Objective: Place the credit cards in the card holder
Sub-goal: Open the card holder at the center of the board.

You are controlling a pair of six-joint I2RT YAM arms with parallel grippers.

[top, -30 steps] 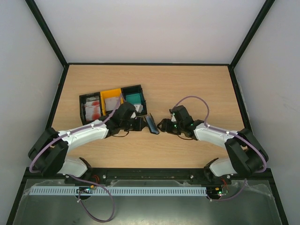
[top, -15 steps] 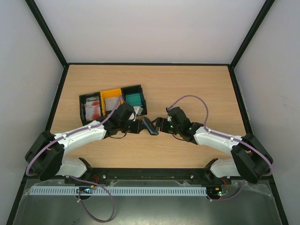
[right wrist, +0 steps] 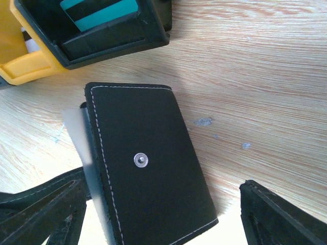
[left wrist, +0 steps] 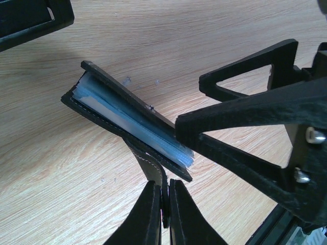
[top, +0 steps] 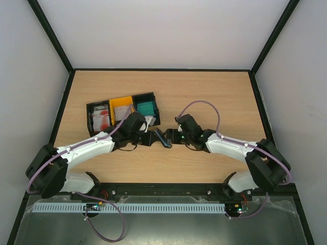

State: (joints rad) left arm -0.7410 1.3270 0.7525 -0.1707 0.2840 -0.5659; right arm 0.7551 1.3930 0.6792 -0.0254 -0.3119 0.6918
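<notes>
We see a rectangular tabletop of light wood-grain laminate (top: 204, 92) as the work surface. Flat off-white panels enclose it on three sides: a back panel (top: 163, 30), a left panel (top: 25, 76) and a right panel (top: 301, 76). Slim black frame struts (top: 51, 35) run along the panel joints and the table's edges. At the near edge we see a black mounting rail (top: 163, 190), a white slotted cable duct (top: 153, 208) and a dull grey metal sheet (top: 163, 229). Lighting is even and diffuse, and shadows are soft. Small grey specks (right wrist: 204, 121) mark the wood.
</notes>
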